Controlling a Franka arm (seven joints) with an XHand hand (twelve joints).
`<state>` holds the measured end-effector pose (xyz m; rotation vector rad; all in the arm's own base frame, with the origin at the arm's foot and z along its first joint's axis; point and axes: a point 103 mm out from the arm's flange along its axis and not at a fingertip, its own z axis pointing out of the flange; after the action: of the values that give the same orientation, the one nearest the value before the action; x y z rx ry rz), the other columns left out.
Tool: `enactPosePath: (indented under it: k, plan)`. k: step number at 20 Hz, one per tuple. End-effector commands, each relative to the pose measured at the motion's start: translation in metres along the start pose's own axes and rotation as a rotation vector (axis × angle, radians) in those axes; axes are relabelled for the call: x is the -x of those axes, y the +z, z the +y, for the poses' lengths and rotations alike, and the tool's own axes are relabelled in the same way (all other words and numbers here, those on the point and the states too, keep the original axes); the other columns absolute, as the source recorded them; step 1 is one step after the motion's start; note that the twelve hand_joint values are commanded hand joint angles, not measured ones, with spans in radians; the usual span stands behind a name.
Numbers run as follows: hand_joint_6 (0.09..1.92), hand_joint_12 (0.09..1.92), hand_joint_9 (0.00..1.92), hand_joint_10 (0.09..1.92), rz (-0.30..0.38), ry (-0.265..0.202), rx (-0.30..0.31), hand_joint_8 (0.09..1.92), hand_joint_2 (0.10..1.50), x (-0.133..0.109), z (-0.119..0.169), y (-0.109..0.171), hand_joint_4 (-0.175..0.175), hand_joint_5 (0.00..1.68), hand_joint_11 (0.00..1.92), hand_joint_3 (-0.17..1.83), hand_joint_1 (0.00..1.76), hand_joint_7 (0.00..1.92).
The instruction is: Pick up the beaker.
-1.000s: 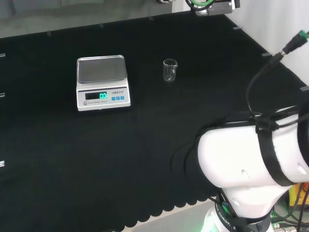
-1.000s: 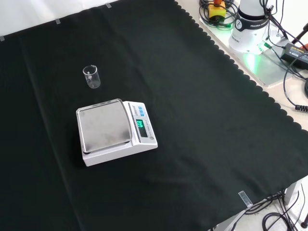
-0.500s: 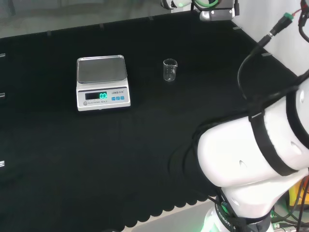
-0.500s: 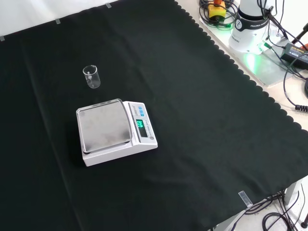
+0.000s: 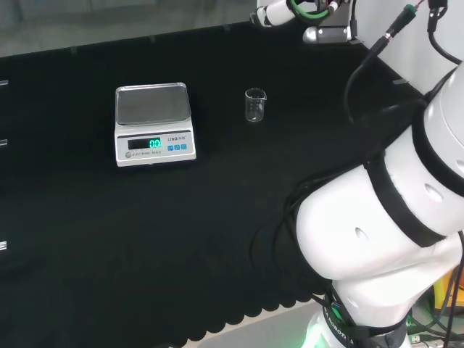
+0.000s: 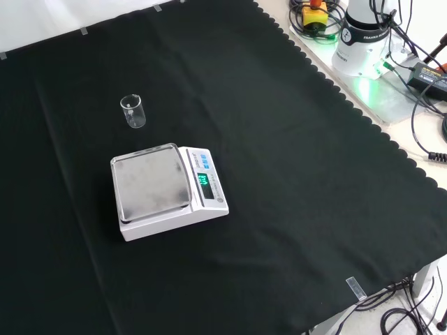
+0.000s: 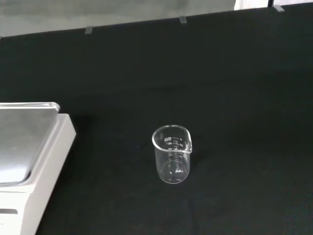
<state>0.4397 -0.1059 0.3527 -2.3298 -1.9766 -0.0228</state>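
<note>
A small clear glass beaker [image 5: 255,105] stands upright and empty on the black cloth, to the right of the scale in the head view. In the front view the beaker [image 6: 133,112] stands beyond the scale, toward the upper left. The wrist view looks down on the beaker [image 7: 172,154] from a distance, with its spout turned to the right. The arm's end [image 5: 319,18], carrying a green cable, hangs at the head view's top edge, well above and beyond the beaker. Nothing touches the beaker.
A white electronic scale [image 5: 153,123] with a steel pan and a lit display stands left of the beaker in the head view; it also shows as the scale [image 6: 164,192] and the scale [image 7: 24,161]. The arm's big white links [image 5: 391,232] stand at the lower right.
In the head view the arm's white links have swung upward and its end has come lower into view at the top edge. Beaker and scale stand where they were.
</note>
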Motion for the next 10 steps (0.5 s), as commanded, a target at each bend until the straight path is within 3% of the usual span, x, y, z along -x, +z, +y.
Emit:
enactPosePath:
  k: [1, 10]
  plan:
    - [0.09, 1.48, 0.09, 0.82, 0.049, 0.008, 0.010, 0.70, 0.75, 0.016, 0.025, 0.029, 0.017, 0.21, 0.13, 0.36, 0.43, 0.02]
    - [0.09, 1.48, 0.09, 0.83, 0.092, 0.002, -0.029, 0.71, 0.76, 0.020, 0.040, 0.070, 0.016, 0.22, 0.13, 0.35, 0.43, 0.02]
